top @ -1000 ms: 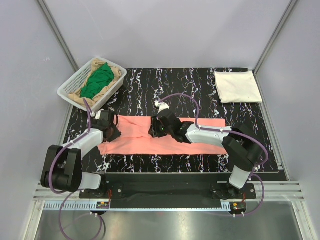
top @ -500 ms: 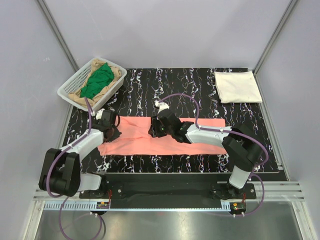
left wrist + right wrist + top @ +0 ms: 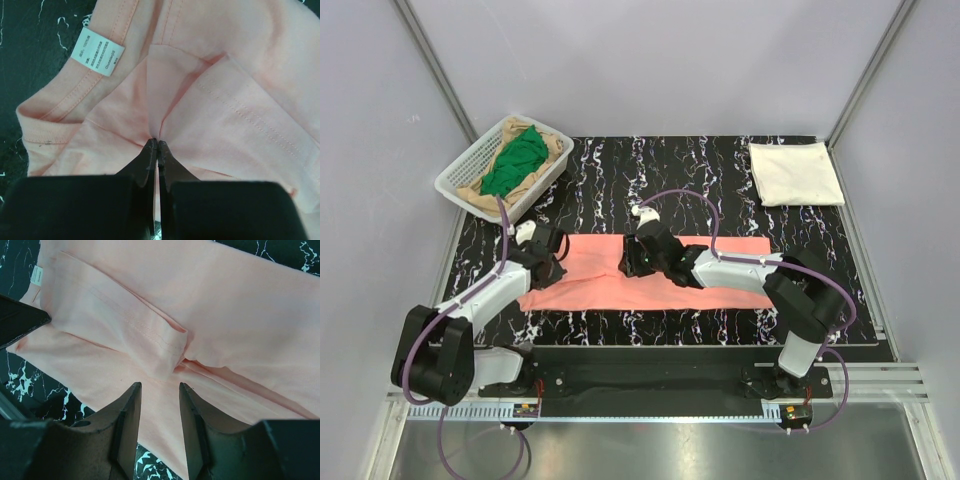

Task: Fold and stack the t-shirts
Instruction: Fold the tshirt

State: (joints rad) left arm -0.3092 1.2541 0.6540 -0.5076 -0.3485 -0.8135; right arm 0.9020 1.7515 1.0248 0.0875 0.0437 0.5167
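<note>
A salmon-pink t-shirt [image 3: 720, 290] lies folded into a long band across the black marbled table. My left gripper [image 3: 557, 262] is shut on the t-shirt's left end; the left wrist view shows the cloth [image 3: 235, 75] pinched at its tips [image 3: 157, 142], near the collar and white label [image 3: 97, 59]. My right gripper [image 3: 630, 262] is open over the band's middle; in the right wrist view its fingers [image 3: 132, 395] stand apart above the cloth [image 3: 240, 315], beside a folded sleeve [image 3: 150, 340]. A folded cream-white t-shirt [image 3: 795, 172] lies at the far right. Green [image 3: 515, 160] and tan [image 3: 555, 145] t-shirts lie in the basket.
A white plastic mesh basket [image 3: 455, 180] stands at the table's far left corner. Grey walls and metal posts enclose the table [image 3: 700, 180] on three sides. The arm bases sit on a rail at the near edge.
My left gripper has moved right and slightly forward, dragging the shirt's left end inward. The right gripper has stayed in place over the middle.
</note>
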